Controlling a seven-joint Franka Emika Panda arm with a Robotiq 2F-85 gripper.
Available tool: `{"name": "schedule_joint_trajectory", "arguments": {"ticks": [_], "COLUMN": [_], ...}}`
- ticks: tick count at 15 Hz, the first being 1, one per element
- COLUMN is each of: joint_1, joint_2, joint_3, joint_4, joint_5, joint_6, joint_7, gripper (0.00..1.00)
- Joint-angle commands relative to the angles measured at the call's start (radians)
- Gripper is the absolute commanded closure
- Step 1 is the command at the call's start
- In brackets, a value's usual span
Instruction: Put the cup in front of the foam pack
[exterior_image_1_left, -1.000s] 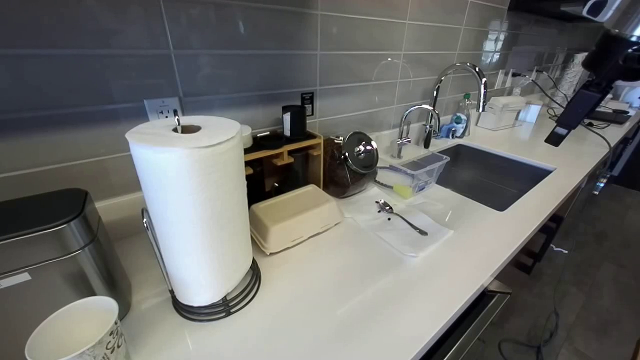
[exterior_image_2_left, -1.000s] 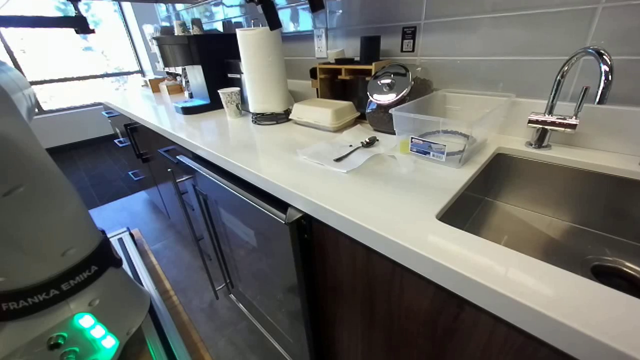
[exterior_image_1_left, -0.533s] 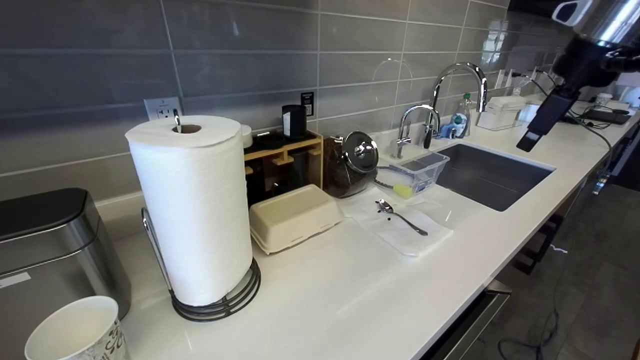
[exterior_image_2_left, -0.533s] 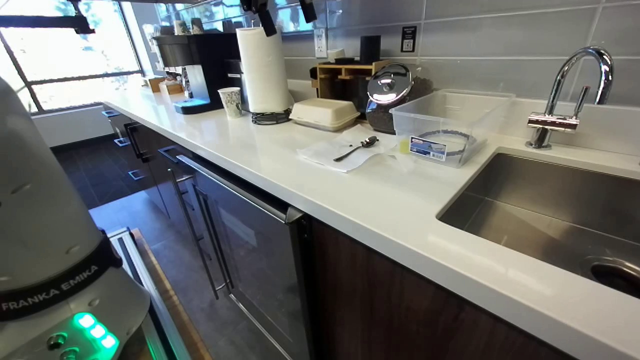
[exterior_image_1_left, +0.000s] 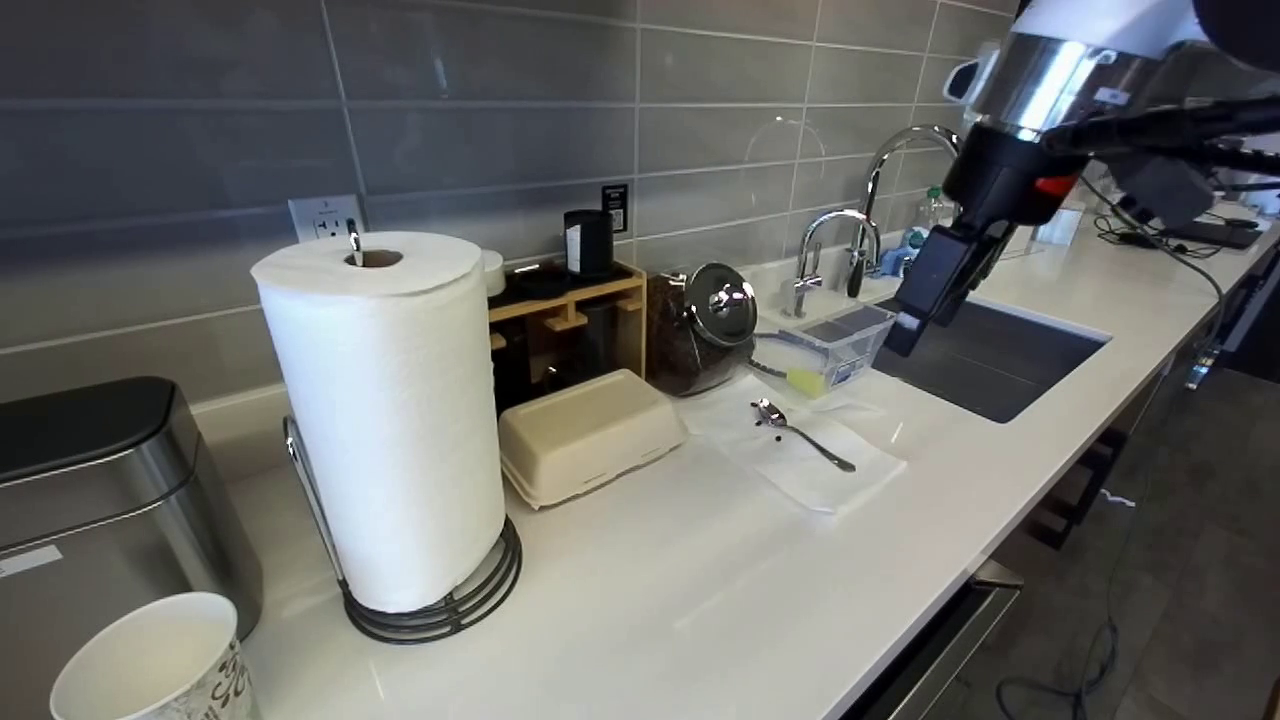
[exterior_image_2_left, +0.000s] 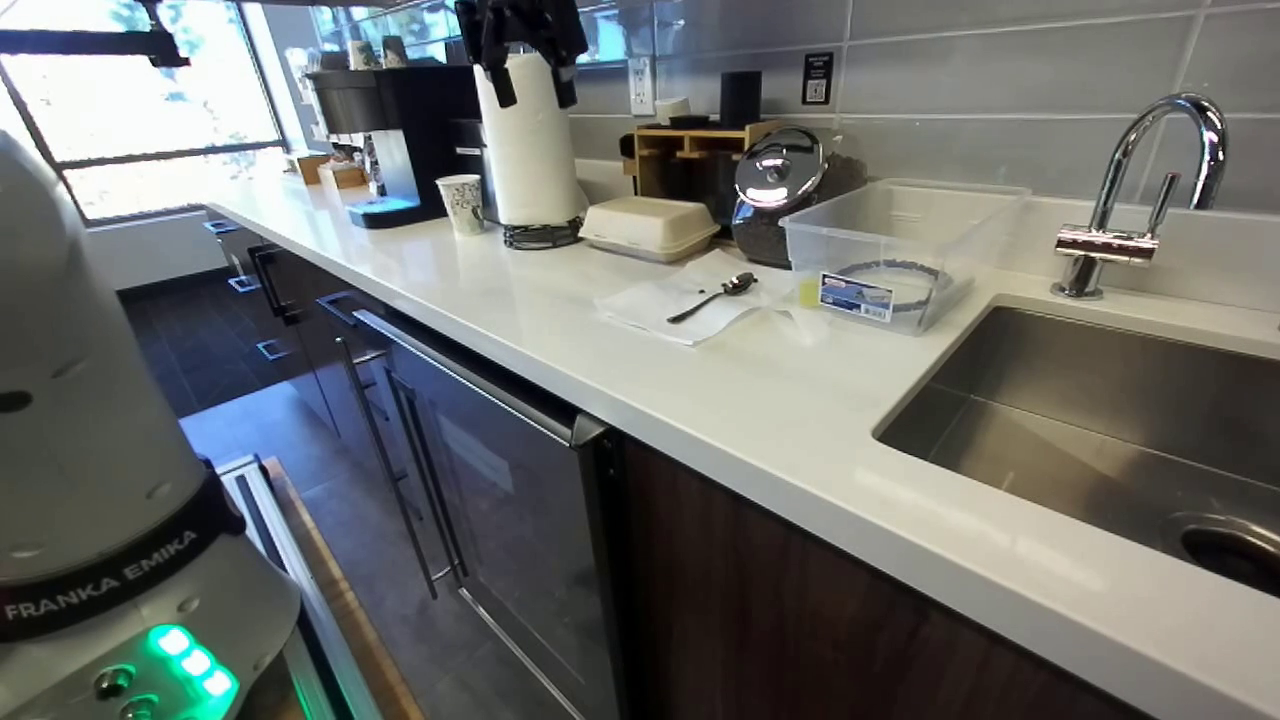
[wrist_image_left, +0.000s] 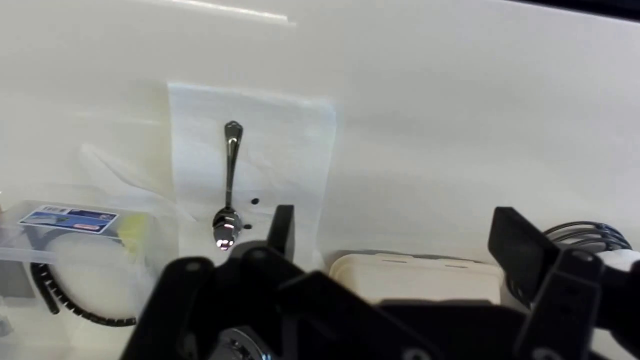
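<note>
The white cup with printed marks stands upright on the counter in both exterior views (exterior_image_1_left: 150, 655) (exterior_image_2_left: 461, 205), beside the paper towel roll. It is out of the wrist view. The cream foam pack lies closed on the counter in both exterior views (exterior_image_1_left: 590, 435) (exterior_image_2_left: 648, 228), on the roll's other side. It also shows in the wrist view (wrist_image_left: 425, 280), partly hidden by the gripper body. My gripper is open and empty, high above the counter in both exterior views (exterior_image_1_left: 925, 325) (exterior_image_2_left: 534, 95). In the wrist view its fingers (wrist_image_left: 395, 217) stand wide apart.
The paper towel roll (exterior_image_1_left: 385, 430) on its wire stand is tall and close to the cup. A metal bin (exterior_image_1_left: 110, 500), wooden box (exterior_image_1_left: 630, 320), glass jar (exterior_image_1_left: 690, 335), clear plastic tub (exterior_image_2_left: 900, 250), spoon (wrist_image_left: 230, 175) on napkins and sink (exterior_image_2_left: 1060, 420) share the counter.
My gripper has come lower and moved along the counter toward the foam pack, leftward in both exterior views. The cup and foam pack have not moved.
</note>
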Motion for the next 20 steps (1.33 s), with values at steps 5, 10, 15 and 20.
{"name": "schedule_joint_trajectory", "arguments": {"ticks": [5, 10, 15, 20], "joint_1": [0.009, 0.045, 0.058, 0.058], "joint_2": [0.223, 0.350, 0.339, 0.344], "joint_3": [0.245, 0.298, 0.283, 0.281], "joint_4": [0.170, 0.281, 0.273, 0.279], "joint_5": [-0.011, 0.025, 0.002, 0.002], "joint_6": [-0.083, -0.033, -0.040, -0.040], "joint_7": [0.468, 0.601, 0.593, 0.593], "gripper": [0.00, 0.00, 0.00, 0.00]}}
